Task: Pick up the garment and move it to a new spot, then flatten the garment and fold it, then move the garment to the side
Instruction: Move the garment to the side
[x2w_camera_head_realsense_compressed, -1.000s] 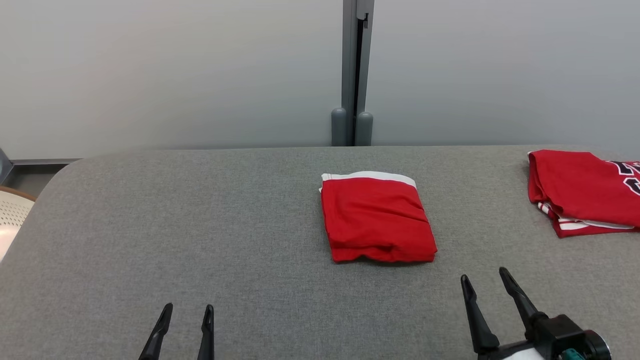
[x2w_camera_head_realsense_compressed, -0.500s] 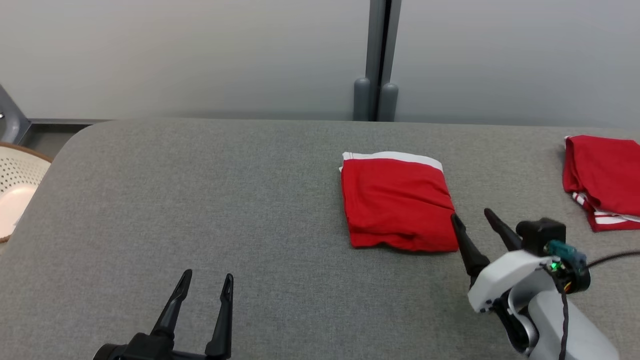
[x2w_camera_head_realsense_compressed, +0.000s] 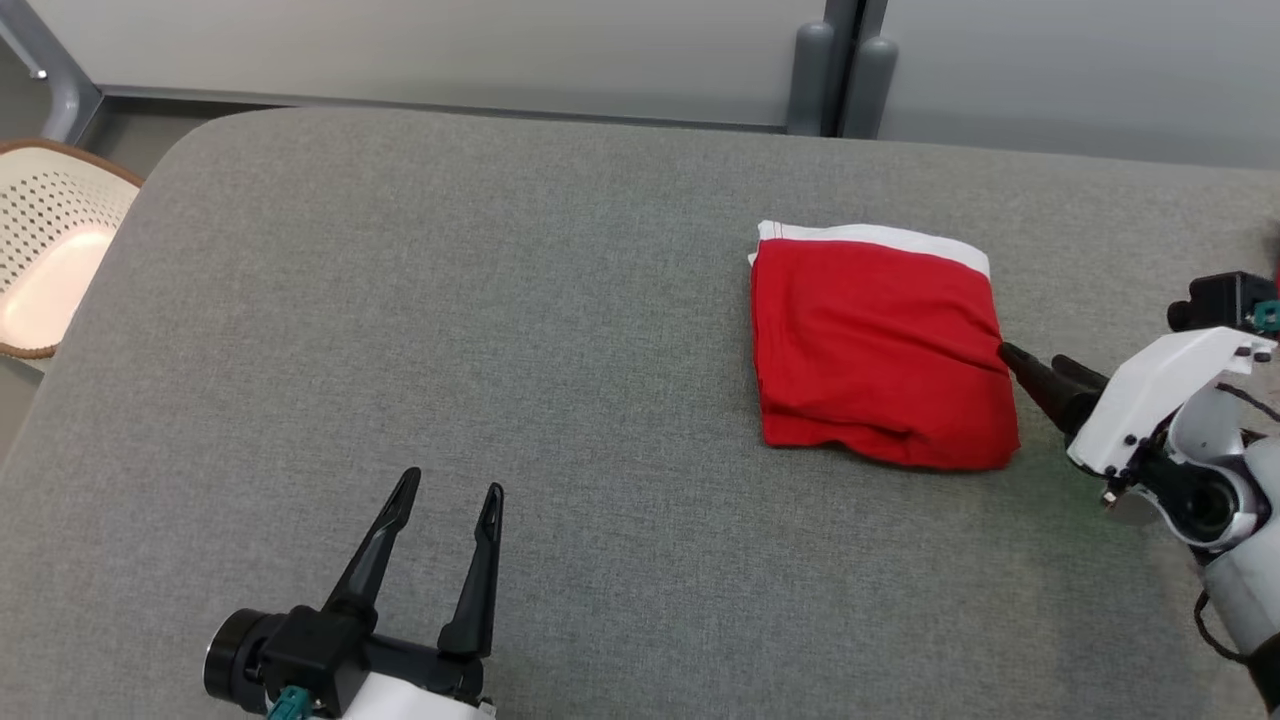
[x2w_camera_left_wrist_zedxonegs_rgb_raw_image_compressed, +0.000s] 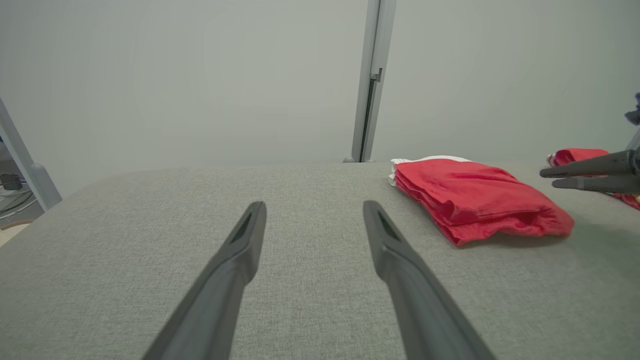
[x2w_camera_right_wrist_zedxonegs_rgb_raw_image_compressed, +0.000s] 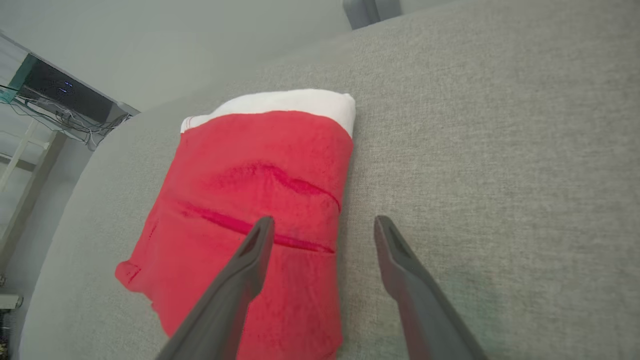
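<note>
The garment (x2w_camera_head_realsense_compressed: 880, 360) lies folded into a compact red rectangle on the right half of the grey fabric-covered worktop (x2w_camera_head_realsense_compressed: 500, 300), with a white band (x2w_camera_head_realsense_compressed: 880, 237) along its far edge and a rounded fold along its near edge. It looks like thin, soft knit cloth: light, limp and with no stiffness of its own, so the stacked layers would likely sag and slide apart if only the top one were pinched. The grey cover looks rough enough to drag at the bottom layer. The best hold, I judge, is at a side edge, with one finger slid under the whole stack and one on top, or at both side edges together so the fold stays flat. The right hand (x2w_camera_head_realsense_compressed: 1030, 358) is just at the garment's right edge, spread wide and holding nothing. In its wrist view one finger sits over the red cloth and the other over bare worktop; whether either touches I cannot tell. The left hand (x2w_camera_head_realsense_compressed: 452, 483) hangs near the front left, well apart from the garment, also wide open and empty.
</note>
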